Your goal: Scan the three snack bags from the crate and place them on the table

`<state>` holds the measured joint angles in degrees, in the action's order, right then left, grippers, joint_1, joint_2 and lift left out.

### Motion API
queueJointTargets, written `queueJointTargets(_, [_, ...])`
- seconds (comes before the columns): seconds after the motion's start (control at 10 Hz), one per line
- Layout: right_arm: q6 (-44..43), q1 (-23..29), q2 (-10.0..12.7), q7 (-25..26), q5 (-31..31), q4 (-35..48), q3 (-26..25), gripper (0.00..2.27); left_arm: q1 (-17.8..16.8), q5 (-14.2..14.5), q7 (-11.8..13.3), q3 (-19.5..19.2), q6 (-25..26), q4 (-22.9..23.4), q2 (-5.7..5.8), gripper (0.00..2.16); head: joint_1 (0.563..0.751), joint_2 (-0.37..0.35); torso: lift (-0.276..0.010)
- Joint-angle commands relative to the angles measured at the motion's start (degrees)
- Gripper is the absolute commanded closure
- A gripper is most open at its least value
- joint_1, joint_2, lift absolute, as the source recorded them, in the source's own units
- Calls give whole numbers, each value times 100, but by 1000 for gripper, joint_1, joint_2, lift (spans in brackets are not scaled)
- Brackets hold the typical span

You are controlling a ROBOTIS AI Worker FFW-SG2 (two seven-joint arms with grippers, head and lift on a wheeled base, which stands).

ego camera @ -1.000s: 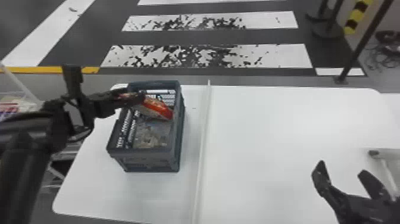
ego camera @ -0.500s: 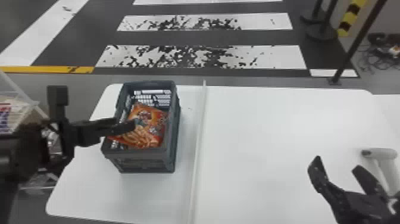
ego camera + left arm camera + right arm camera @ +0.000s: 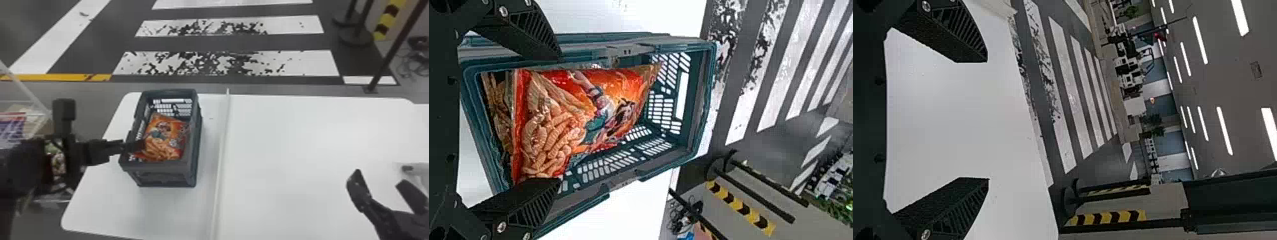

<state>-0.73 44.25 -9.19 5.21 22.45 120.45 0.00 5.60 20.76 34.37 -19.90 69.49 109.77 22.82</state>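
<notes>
In the head view my left gripper [image 3: 134, 145] is at the left wall of the dark crate [image 3: 159, 166], beside an orange snack bag [image 3: 166, 137] lying inside. In the left wrist view the gripper [image 3: 560, 120] is open, its fingers spread on either side of the orange bag [image 3: 579, 112]. Another bag [image 3: 496, 100] shows partly beneath it in the crate [image 3: 703, 95]. At the lower right in the head view, my right gripper [image 3: 376, 188] stands open over the white table; in the right wrist view the gripper [image 3: 988, 120] has nothing between its fingers.
A white scanner-like device [image 3: 418, 168] lies on the table's right, behind the right gripper. A raised strip [image 3: 222, 153] runs along the white table [image 3: 303, 143] right of the crate. A wire rack with packages [image 3: 19, 127] stands at the left.
The orange bag, earlier tilted at my left gripper, now lies flatter in the crate. The left gripper has moved back toward the crate's left wall. The right gripper keeps its pose.
</notes>
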Motion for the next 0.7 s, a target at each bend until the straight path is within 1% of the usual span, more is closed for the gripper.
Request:
queueJointTargets(0.0, [34,23,-22,-3,58,-4,-71,76,-534,51,-255,215,606,54,-84,134,695,138,-36])
queueJointTargets(0.2, [34,40,-22,-12,58,-13,-124,76,-1395,24,-765,760,1133,-219,-146,134,695,91,-36])
queueJointTargets(0.3, [34,23,-22,-12,66,-39,-141,76,-1852,16,-1020,1032,1502,-579,-172,137,695,69,-36])
queueJointTargets(0.4, [16,14,-48,-12,110,-74,-194,76,-2248,7,-1257,1270,1713,-966,-216,134,695,58,-36])
queueJointTargets(0.5, [-19,-12,-109,-12,198,-118,-229,76,-2564,-125,-1362,1454,1872,-1335,-330,134,695,42,-36])
queueJointTargets(0.6, [-54,-39,-189,-12,321,-180,-264,76,-2845,-231,-1485,1639,1959,-1695,-401,134,695,24,-36])
